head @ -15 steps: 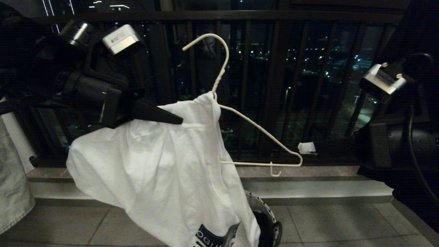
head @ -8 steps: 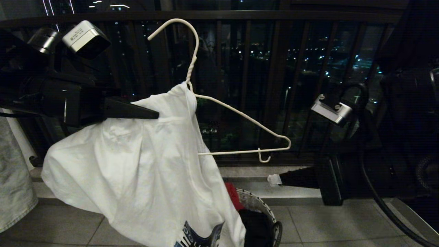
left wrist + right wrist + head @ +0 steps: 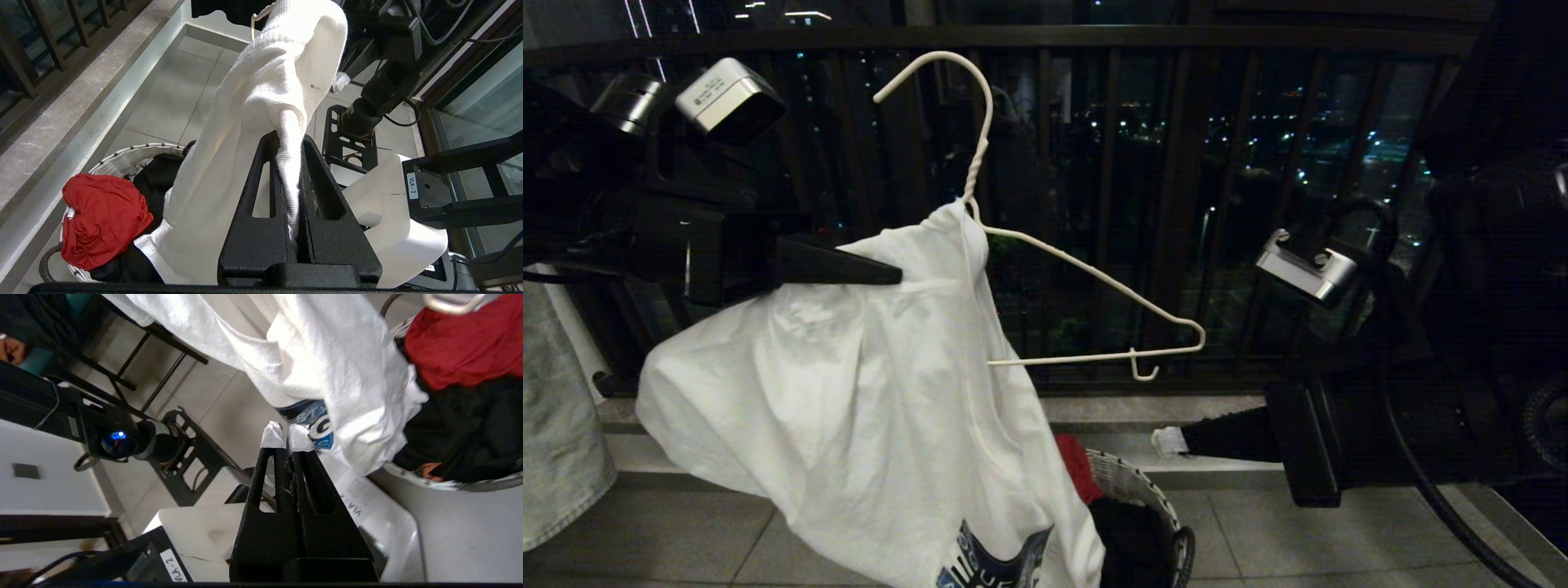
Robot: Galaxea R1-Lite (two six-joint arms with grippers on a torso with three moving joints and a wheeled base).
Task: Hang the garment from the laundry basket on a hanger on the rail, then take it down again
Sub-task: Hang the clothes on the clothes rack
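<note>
Head view: my left pincer [image 3: 894, 273] pinches the T-shirt [image 3: 849, 392] half-dressed on the wire hanger [image 3: 1045, 253] at centre; the right pincer [image 3: 1168, 441], pressed together and empty, must next pull fabric over the bare shoulder.

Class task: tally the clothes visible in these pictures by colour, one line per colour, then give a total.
White: 1, the T-shirt on the hanger
Red: 1, the red garment in the laundry basket
Black: 1, the black garment in the basket
Pale blue denim: 1, the denim piece
Total: 4

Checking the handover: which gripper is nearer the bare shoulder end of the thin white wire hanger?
Right. The right gripper hangs empty just below that hanger end; the left gripper grips the white T-shirt at the opposite shoulder.
</note>
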